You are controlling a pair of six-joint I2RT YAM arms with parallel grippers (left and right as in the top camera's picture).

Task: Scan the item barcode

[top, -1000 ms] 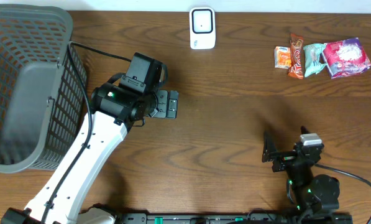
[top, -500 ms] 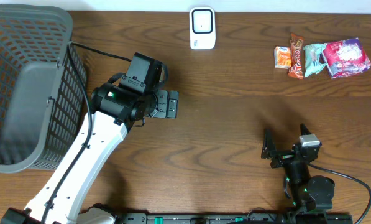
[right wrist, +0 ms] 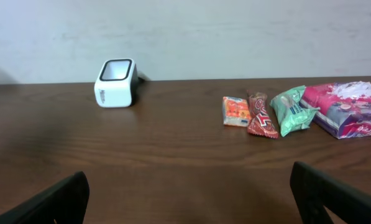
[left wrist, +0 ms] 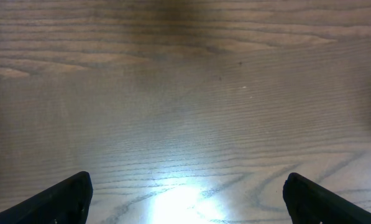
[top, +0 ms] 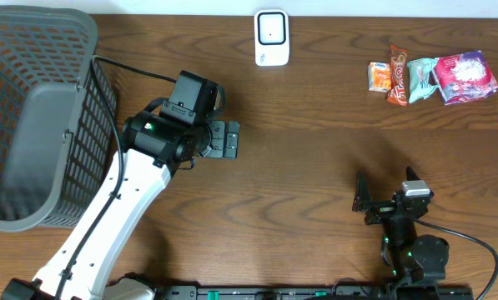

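The white barcode scanner [top: 271, 37] stands at the table's far edge, and in the right wrist view the scanner [right wrist: 115, 83] faces upward. Several snack items lie at the far right: an orange pack [top: 379, 77], a red-brown bar [top: 398, 75], a green pack [top: 420, 79] and a pink pack [top: 464, 77]. The right wrist view shows the same orange pack [right wrist: 235, 111], bar [right wrist: 260, 116], green pack [right wrist: 292, 110] and pink pack [right wrist: 350, 109]. My left gripper [top: 225, 139] points down at bare wood, open and empty [left wrist: 188, 205]. My right gripper [top: 386, 200] sits low near the front edge, open and empty [right wrist: 191, 202], far from the items.
A dark grey mesh basket [top: 32, 117] fills the left end of the table, close behind my left arm. A black cable runs from the basket side to the left wrist. Bare brown wood lies between the two grippers and the scanner.
The right arm has shifted slightly near the front edge. The left arm, the scanner and the snack items have not moved.
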